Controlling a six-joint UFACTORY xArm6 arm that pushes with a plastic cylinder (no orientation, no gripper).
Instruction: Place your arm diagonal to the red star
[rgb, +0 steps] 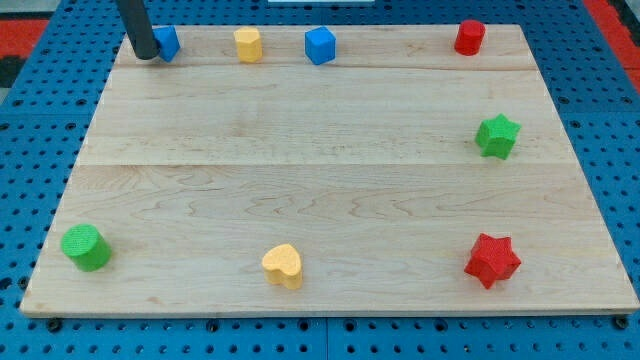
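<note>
The red star (492, 260) lies near the board's bottom right corner. My tip (146, 54) is at the view's top left, touching the left side of a blue block (167, 43) that the rod partly hides. The tip is far from the red star, across the board's diagonal.
Along the top edge are a yellow block (248, 44), a blue cube (320, 45) and a red cylinder (469, 37). A green star (497, 136) is at the right. A green cylinder (86, 247) is at the bottom left, a yellow heart (284, 265) at the bottom middle. The wooden board (320, 180) lies on blue pegboard.
</note>
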